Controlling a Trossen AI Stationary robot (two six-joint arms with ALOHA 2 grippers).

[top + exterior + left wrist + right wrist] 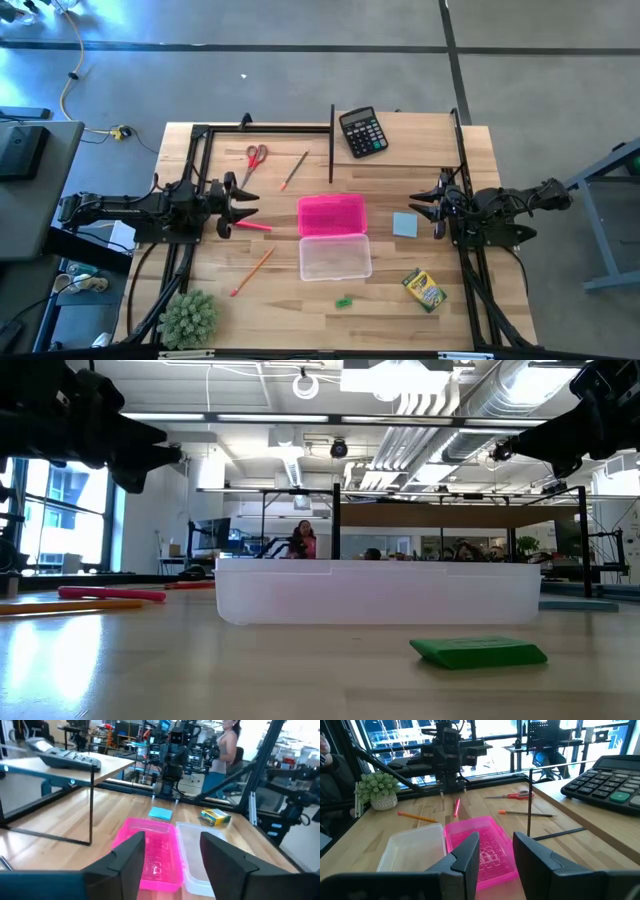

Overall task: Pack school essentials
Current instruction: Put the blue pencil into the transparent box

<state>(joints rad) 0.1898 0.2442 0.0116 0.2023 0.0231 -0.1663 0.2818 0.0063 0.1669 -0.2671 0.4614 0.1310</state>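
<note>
Robotics lab, exposed ducts point(440, 400), other robot rigs point(175, 745)

Left gripper point(252, 207): I see its fingers spread, hovering at my left side.
Right gripper point(415, 203): fingers spread too, facing inward.

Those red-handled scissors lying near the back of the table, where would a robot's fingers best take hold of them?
Probably from straight above, at the narrow neck where the blades meet the handles. The red-handled scissors lie flat on the wooden table, so no side offers an edge to get under. The left gripper, open, is the nearer one. Its fingers would close across that neck; the wide handle loops look harder to pinch.
</note>
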